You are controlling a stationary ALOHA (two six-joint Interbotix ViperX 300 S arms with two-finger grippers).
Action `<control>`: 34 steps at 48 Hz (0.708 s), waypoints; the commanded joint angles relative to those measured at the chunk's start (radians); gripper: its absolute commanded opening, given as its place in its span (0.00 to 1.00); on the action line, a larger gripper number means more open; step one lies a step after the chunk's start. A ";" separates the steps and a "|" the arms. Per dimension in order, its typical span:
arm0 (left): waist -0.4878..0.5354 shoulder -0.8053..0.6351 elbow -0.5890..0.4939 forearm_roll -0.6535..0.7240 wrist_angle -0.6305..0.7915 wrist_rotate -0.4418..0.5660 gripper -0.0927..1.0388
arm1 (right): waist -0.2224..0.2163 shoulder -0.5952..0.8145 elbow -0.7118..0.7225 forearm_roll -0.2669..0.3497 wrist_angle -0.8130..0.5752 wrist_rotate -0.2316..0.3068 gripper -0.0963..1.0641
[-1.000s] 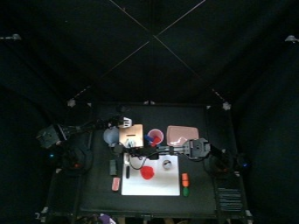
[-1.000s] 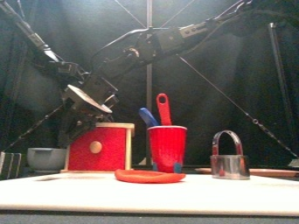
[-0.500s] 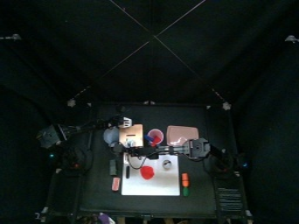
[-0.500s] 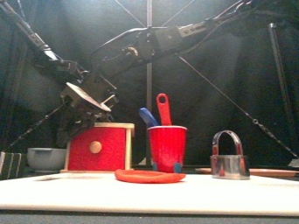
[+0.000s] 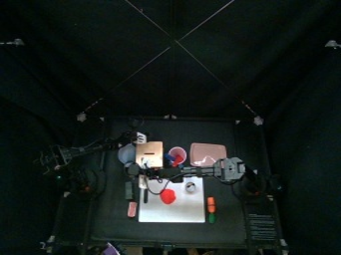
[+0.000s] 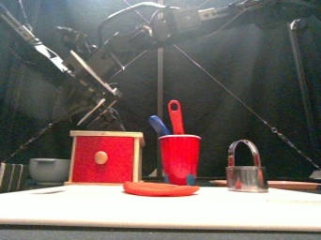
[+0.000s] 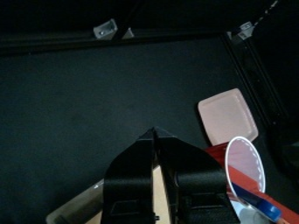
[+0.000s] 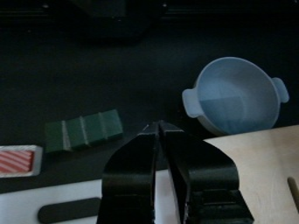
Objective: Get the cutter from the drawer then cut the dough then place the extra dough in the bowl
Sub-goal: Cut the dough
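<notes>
Top: dough (image 5: 170, 197), a flat red disc, lies on the white board (image 5: 186, 215) near the front. The cutter (image 5: 190, 186) sits just far-right of it.
Front: cutter upright, wire handle up, right of the red cup (image 6: 178, 159), bare board around it. Left gripper (image 6: 111, 97) hangs above the wooden box (image 6: 105, 157).
Left wrist: jaws pressed together, empty.
Right wrist: right gripper (image 8: 153, 128) closed on nothing, near the bowl (image 8: 237, 92).

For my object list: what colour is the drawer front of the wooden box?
The drawer front is red, framed in pale wood; the front view shows it best.
</notes>
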 commanded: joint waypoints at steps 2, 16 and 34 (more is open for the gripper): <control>-0.003 -0.121 0.029 0.081 -0.051 0.002 0.44 | 0.031 -0.144 0.058 -0.003 -0.009 0.003 0.52; -0.114 -0.344 0.175 0.233 -0.107 0.002 0.44 | 0.043 -0.423 0.460 0.052 -0.083 0.015 0.52; -0.445 -0.495 0.339 0.407 -0.235 0.002 0.44 | 0.101 -0.799 0.971 0.158 -0.245 0.150 0.52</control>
